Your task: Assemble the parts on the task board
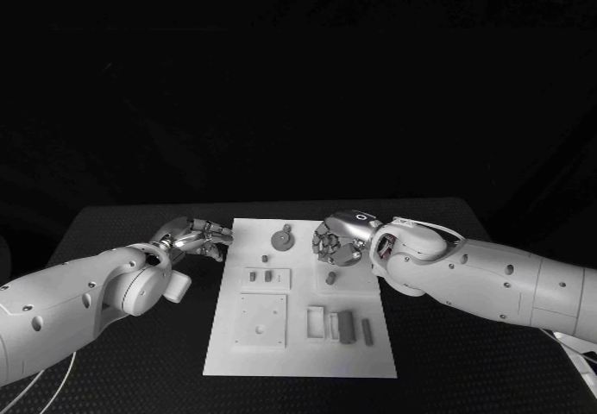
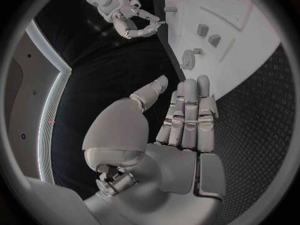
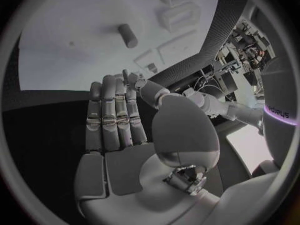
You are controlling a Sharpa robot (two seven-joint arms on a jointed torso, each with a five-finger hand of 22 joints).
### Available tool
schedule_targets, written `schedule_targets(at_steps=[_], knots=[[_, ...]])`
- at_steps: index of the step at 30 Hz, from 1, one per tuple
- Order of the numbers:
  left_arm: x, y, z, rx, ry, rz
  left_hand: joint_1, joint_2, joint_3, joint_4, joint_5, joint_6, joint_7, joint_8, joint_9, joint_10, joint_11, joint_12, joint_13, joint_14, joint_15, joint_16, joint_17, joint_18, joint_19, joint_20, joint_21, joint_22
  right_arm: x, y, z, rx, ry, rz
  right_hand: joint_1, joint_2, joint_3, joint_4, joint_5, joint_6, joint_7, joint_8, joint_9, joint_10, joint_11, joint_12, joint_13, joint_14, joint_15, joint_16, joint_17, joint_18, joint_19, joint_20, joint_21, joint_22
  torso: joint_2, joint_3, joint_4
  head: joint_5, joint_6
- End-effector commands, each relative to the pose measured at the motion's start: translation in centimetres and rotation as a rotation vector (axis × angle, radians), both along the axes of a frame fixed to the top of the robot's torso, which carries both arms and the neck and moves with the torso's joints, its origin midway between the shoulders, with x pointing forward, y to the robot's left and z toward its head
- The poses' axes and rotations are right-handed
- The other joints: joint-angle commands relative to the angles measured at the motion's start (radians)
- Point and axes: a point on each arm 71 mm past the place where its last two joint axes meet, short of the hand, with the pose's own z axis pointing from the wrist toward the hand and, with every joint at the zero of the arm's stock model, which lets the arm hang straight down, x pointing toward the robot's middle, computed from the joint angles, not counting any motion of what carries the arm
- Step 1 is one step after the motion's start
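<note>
The white task board (image 1: 298, 358) lies in the middle of the table. My left hand (image 1: 199, 238) hovers at the board's far left edge, fingers straight, thumb apart, nothing in it (image 2: 187, 120). My right hand (image 1: 338, 241) hangs over the board's far right part, fingers pointing down. In the right wrist view its thumb tip (image 3: 139, 83) lies close to the fingertips; whether a small piece sits between them I cannot tell. A round toothed part (image 1: 284, 239) lies between the hands, and a short cylinder (image 1: 332, 278) (image 3: 127, 35) stands just below the right hand.
Two small pieces (image 1: 261, 277) stand on a flat oblong plate, with a square plate (image 1: 261, 321) nearer me. Several upright blocks and bars (image 1: 342, 326) stand at the board's near right. Black table (image 1: 124, 233) surrounds the board.
</note>
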Motion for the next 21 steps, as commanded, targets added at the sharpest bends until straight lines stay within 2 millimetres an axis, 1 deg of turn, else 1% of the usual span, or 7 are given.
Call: schedule_targets(at_steps=[1, 5, 9, 10, 14, 18, 21], knots=[[0.1, 0.0, 0.1, -0.008, -0.014, 0.007, -0.004, -0.005, -0.005, -0.002, 0.002, 0.002, 0.006, -0.004, -0.002, -0.007, -0.002, -0.005, -0.002, 0.009, 0.001, -0.004, 0.001, 0.012, 0.006, -0.001, -0.005, -0.001, -0.6, 1.5, 0.4, 0.037, -0.012, 0.051, 0.003, 0.011, -0.003, 0.000, 0.003, 0.004, 0.003, 0.005, 0.002, 0.004, -0.001, 0.003, 0.001, 0.000, -0.007, -0.003, 0.002, 0.006, 0.005, -0.002, -0.002, 0.001, 0.000, -0.0016, 0.0008, 0.017, 0.005], [0.1, 0.0, 0.2, -0.009, -0.016, 0.010, -0.004, -0.005, -0.005, -0.002, 0.002, 0.002, 0.007, -0.004, -0.002, -0.007, -0.002, -0.004, -0.002, 0.009, 0.001, -0.004, 0.001, 0.012, 0.006, -0.001, -0.005, -0.001, -1.2, 3.1, 0.7, 0.052, -0.019, 0.092, 0.003, 0.011, -0.002, 0.000, 0.003, 0.003, 0.003, 0.004, 0.002, 0.003, 0.000, 0.002, 0.002, 0.000, -0.007, -0.004, 0.002, 0.006, 0.005, -0.002, -0.002, 0.001, 0.000, -0.0011, 0.0005, 0.029, 0.004], [0.1, 0.0, 0.2, -0.011, -0.014, 0.012, -0.001, -0.003, -0.003, -0.002, 0.005, 0.001, 0.006, -0.003, -0.001, -0.007, -0.002, -0.003, -0.001, 0.010, 0.001, -0.004, 0.002, 0.013, 0.008, -0.001, -0.006, -0.001, -1.7, 4.7, 0.7, 0.055, -0.018, 0.131, 0.003, 0.012, -0.002, 0.000, 0.003, 0.002, 0.004, 0.004, 0.003, 0.003, 0.000, 0.002, 0.003, 0.000, -0.007, -0.005, 0.003, 0.006, 0.005, -0.002, -0.003, 0.002, 0.000, -0.0018, 0.0007, 0.037, 0.002], [0.1, 0.0, 0.2, -0.011, -0.014, 0.012, -0.001, -0.003, -0.003, -0.002, 0.006, 0.001, 0.006, -0.003, -0.001, -0.007, -0.002, -0.003, -0.001, 0.010, 0.001, -0.004, 0.002, 0.013, 0.008, -0.001, -0.006, -0.001, -1.7, 4.9, 0.6, 0.055, -0.017, 0.138, 0.003, 0.012, -0.002, 0.000, 0.003, 0.002, 0.004, 0.004, 0.003, 0.003, 0.000, 0.001, 0.003, 0.000, -0.007, -0.005, 0.003, 0.006, 0.005, -0.002, -0.003, 0.002, 0.000, -0.0017, 0.0003, 0.041, 0.001], [0.1, -0.1, 0.2, -0.013, -0.016, 0.014, -0.001, -0.004, -0.003, -0.002, 0.006, 0.002, 0.006, -0.003, -0.001, -0.007, -0.002, -0.003, -0.001, 0.010, 0.001, -0.004, 0.003, 0.013, 0.008, 0.000, -0.006, -0.001, -2.2, 6.2, 0.1, 0.051, -0.016, 0.169, 0.002, 0.013, -0.002, 0.000, 0.003, 0.002, 0.004, 0.003, 0.003, 0.002, 0.000, 0.001, 0.004, 0.000, -0.007, -0.006, 0.003, 0.006, 0.005, -0.002, -0.003, 0.002, 0.000, -0.0023, 0.0007, 0.053, -0.002], [0.1, -0.1, 0.2, -0.013, -0.015, 0.015, -0.001, -0.004, -0.003, -0.002, 0.007, 0.002, 0.006, -0.002, -0.001, -0.007, -0.002, -0.003, -0.001, 0.011, 0.001, -0.004, 0.003, 0.013, 0.008, 0.000, -0.007, -0.001, -2.6, 7.2, -0.3, 0.048, -0.013, 0.191, 0.002, 0.014, -0.002, 0.000, 0.003, 0.001, 0.004, 0.003, 0.004, 0.002, 0.000, 0.000, 0.005, 0.000, -0.006, -0.007, 0.004, 0.006, 0.005, -0.002, -0.004, 0.002, 0.000, -0.0011, 0.0008, 0.067, -0.006], [0.2, -0.2, 0.2, -0.013, -0.015, 0.015, -0.001, -0.005, -0.003, -0.002, 0.007, 0.002, 0.007, -0.002, -0.001, -0.007, -0.002, -0.003, -0.001, 0.011, 0.001, -0.005, 0.003, 0.013, 0.008, 0.000, -0.007, -0.001, -2.8, 8.0, -0.7, 0.036, -0.013, 0.208, 0.002, 0.014, -0.002, 0.000, 0.003, 0.001, 0.004, 0.003, 0.004, 0.001, 0.001, 0.000, 0.005, 0.000, -0.006, -0.007, 0.004, 0.006, 0.005, -0.002, -0.004, 0.002, 0.000, -0.0012, 0.0009, 0.077, -0.008]])
